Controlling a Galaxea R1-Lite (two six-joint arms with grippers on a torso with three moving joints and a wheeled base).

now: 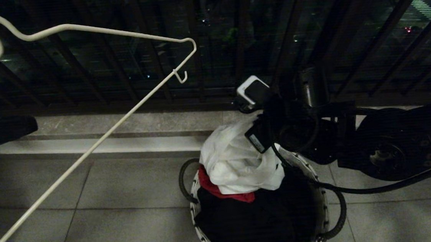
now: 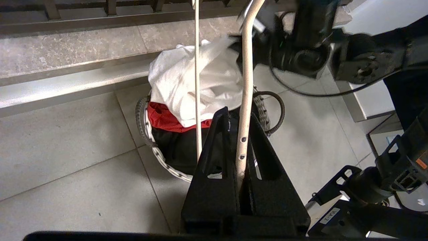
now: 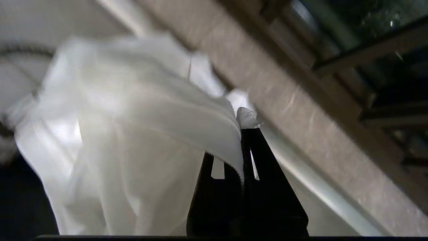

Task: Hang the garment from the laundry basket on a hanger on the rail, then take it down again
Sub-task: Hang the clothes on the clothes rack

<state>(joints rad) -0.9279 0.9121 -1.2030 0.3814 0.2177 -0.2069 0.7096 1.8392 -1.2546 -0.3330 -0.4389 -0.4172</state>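
We've got the right end effector (image 3: 245, 134) clamped on a fold of the white cotton T-shirt (image 1: 238, 161), atop the small round white-rimmed laundry basket (image 1: 319, 189). Left end effector (image 2: 242, 147) grips the thin white wire hanger (image 1: 116, 32), raised ready for dressing.

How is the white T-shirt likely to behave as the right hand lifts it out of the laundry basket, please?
Probably floppy: the T-shirt bunches in soft folds over the laundry basket, so it should droop and stretch out below the right hand, which is shut on a pinch of its cloth. It looks thin and light. It may drag the red cloth beneath it.
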